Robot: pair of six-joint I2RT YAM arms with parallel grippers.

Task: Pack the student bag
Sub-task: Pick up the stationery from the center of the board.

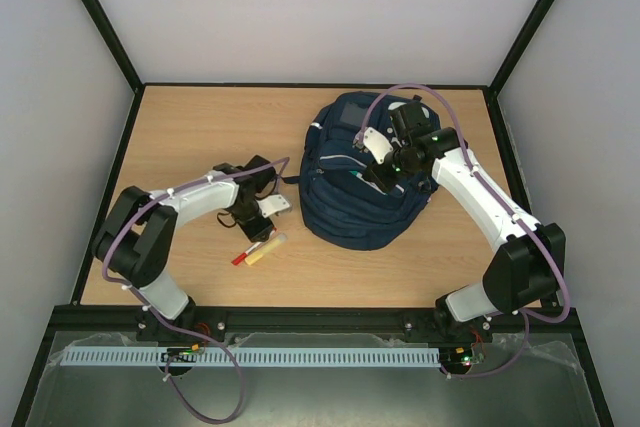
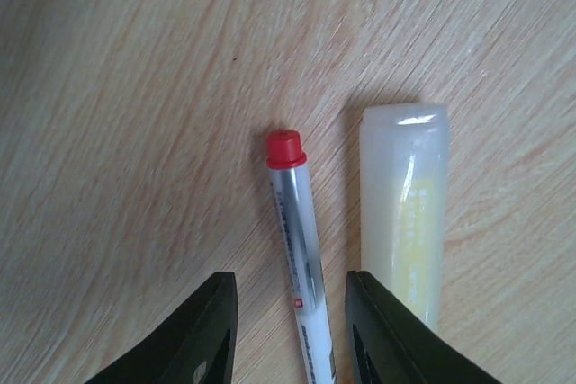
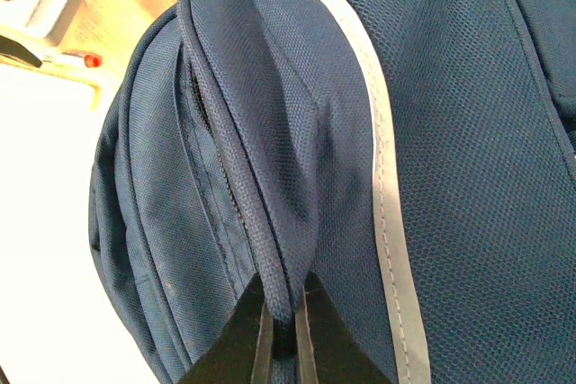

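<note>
The student bag (image 1: 345, 202), navy blue with a white reflective stripe (image 3: 382, 177), lies on the right half of the table. My right gripper (image 1: 378, 175) is shut on a raised fold of the bag's fabric edge (image 3: 270, 213), beside a zip line. To the left of the bag lie a pen with a red cap (image 2: 301, 249) and a pale yellowish tube (image 2: 402, 213), side by side on the wood. My left gripper (image 2: 291, 321) hovers low over them, open. Its jaws stand either side of the pen's barrel with a gap on each side, and the right finger (image 2: 378, 330) partly hides the tube's near end.
The wooden table (image 1: 200, 137) is ringed by a black frame and white walls. The pen (image 1: 243, 256) and tube (image 1: 267, 248) lie near the front edge. Cables loop over both arms.
</note>
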